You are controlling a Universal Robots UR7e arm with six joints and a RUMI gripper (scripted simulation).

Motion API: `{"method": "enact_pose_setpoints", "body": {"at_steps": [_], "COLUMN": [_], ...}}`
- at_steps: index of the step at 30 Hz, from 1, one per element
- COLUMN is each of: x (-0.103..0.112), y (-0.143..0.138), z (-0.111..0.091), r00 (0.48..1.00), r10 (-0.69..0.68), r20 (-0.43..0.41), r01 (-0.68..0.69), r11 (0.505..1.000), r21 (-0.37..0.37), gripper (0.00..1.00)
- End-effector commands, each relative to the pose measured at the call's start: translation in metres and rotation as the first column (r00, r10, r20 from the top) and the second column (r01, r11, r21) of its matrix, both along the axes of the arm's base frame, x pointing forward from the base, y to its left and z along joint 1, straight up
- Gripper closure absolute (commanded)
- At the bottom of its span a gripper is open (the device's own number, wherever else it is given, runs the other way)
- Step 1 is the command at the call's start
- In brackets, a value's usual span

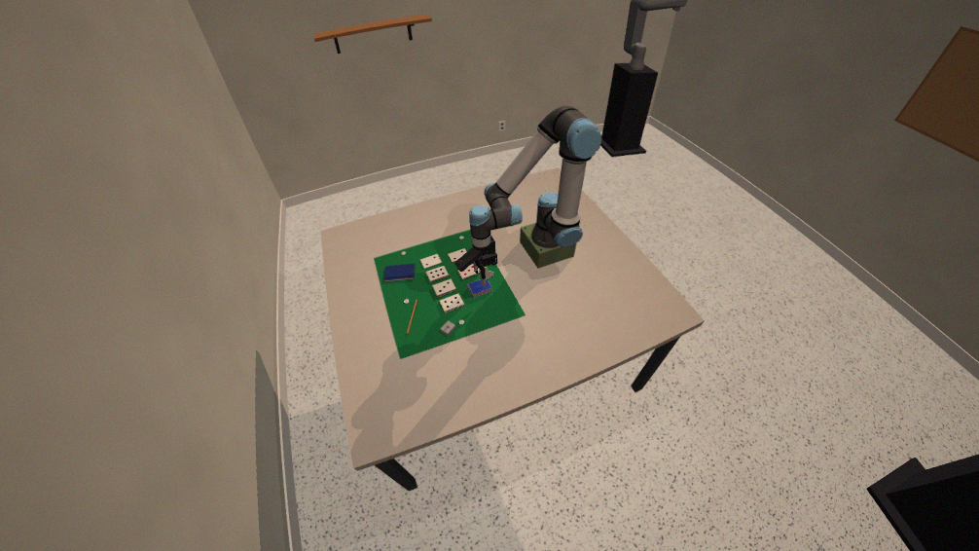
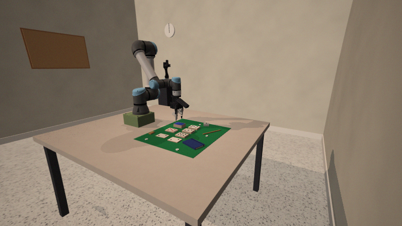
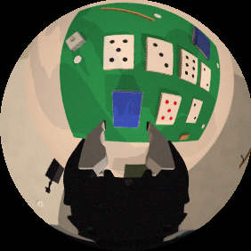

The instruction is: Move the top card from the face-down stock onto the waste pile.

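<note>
The face-down stock (image 3: 127,109) is a blue-backed pile on the green mat (image 1: 443,297), in the row nearest the arm's base. It also shows in the top and exterior views (image 1: 480,287) (image 2: 179,124). Right beside it lies the waste pile (image 3: 169,108), topped by a face-up card with red pips (image 2: 171,129). My gripper (image 3: 125,121) hangs a little above the stock, fingers pointing down and about half spread, with nothing between them. In the top and exterior views the gripper (image 1: 485,275) (image 2: 178,116) is clearly off the pile.
Several face-up black-pip cards (image 3: 118,52) lie in the far row. A blue box (image 1: 399,272), a pencil (image 1: 411,315), a small grey cube (image 3: 74,41), a small brown block (image 3: 184,136) and white chips sit on the mat. The arm's green base (image 1: 545,249) stands beside it.
</note>
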State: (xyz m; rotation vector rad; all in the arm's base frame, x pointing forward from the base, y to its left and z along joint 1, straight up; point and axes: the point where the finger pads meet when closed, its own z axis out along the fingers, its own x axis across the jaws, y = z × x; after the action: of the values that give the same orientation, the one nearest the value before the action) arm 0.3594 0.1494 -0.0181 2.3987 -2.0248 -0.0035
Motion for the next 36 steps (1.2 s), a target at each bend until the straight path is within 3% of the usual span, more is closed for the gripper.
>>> {"method": "enact_pose_setpoints", "body": {"at_steps": [1, 13, 29, 30, 36], "x": [0.002, 0.002, 0.004, 0.004, 0.004], "y": [0.0, 0.0, 0.0, 0.0, 0.0], "z": [-0.016, -0.027, -0.026, -0.026, -0.026], "r00": [1.0, 1.0, 1.0, 1.0, 1.0], "r10": [0.0, 0.0, 0.0, 0.0, 0.0], "r20": [0.003, 0.003, 0.007, 0.006, 0.006], "r01": [0.0, 0.0, 0.0, 0.0, 0.0], "r11": [1.0, 1.0, 1.0, 1.0, 1.0], "r21": [0.001, 0.001, 0.001, 0.001, 0.001], "gripper": [0.5, 0.5, 0.5, 0.58, 0.58]}}
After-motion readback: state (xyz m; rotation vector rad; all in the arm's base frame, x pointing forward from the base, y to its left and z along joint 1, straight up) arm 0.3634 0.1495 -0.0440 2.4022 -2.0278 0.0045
